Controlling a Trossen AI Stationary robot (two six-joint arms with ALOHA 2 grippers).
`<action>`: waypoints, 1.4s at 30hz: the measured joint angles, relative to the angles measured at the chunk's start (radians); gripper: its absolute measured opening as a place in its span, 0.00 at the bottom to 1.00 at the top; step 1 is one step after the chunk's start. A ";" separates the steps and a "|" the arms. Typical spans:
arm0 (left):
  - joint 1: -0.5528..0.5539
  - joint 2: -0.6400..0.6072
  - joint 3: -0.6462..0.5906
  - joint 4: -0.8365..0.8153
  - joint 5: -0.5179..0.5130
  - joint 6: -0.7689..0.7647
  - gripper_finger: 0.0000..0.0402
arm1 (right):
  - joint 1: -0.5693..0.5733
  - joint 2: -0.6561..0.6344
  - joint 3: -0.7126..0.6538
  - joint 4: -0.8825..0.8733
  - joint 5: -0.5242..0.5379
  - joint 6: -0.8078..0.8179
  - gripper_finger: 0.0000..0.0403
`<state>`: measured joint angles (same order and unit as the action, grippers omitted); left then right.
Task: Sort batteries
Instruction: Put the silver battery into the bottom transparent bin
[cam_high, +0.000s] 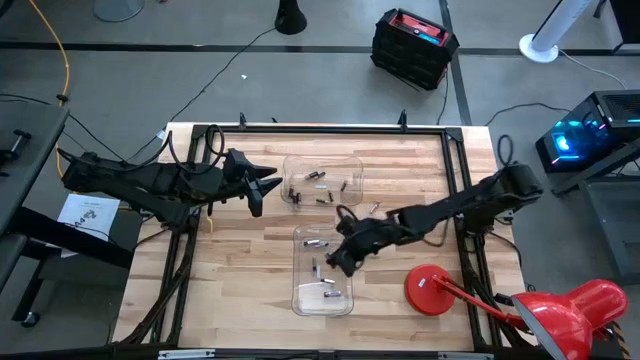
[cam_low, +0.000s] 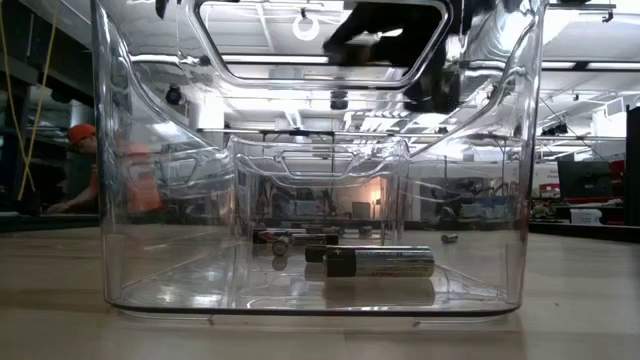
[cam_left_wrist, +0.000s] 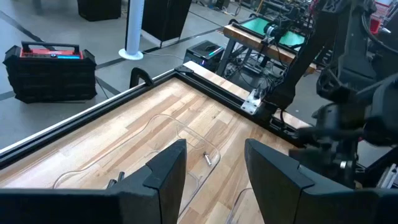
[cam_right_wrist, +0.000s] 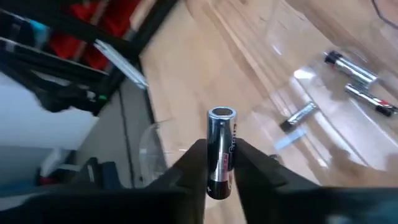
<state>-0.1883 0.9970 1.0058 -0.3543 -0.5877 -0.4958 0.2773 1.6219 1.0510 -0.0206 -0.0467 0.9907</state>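
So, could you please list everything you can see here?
table: one, light wood, under everything
far bin: one, clear, table centre
near bin: one, clear, just in front of it
far-bin batteries: several, dark and silvery, loose inside
near-bin batteries: several, silvery, lying inside
held battery: one, silvery, between the right pincer's fingers
lamp: one, red, table's right front
toolbox: one, black with red, floor beyond the table
person: one, orange top, background
left pincer: dark, open, left of far bin
right pincer: dark, gripping, over near bin
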 joint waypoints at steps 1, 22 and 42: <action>0.000 0.000 0.000 0.000 0.000 0.000 0.39 | -0.003 0.017 0.015 -0.012 -0.011 -0.009 0.24; 0.006 0.000 0.000 0.000 0.000 0.002 0.39 | -0.239 -0.178 -0.069 -0.928 0.284 0.340 0.54; 0.006 0.000 0.000 -0.046 0.037 0.002 0.39 | -0.462 0.048 -0.233 -0.426 0.126 0.498 0.39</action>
<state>-0.1825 0.9966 1.0054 -0.4000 -0.5508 -0.4942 -0.1842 1.6703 0.8175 -0.4469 0.0792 1.4884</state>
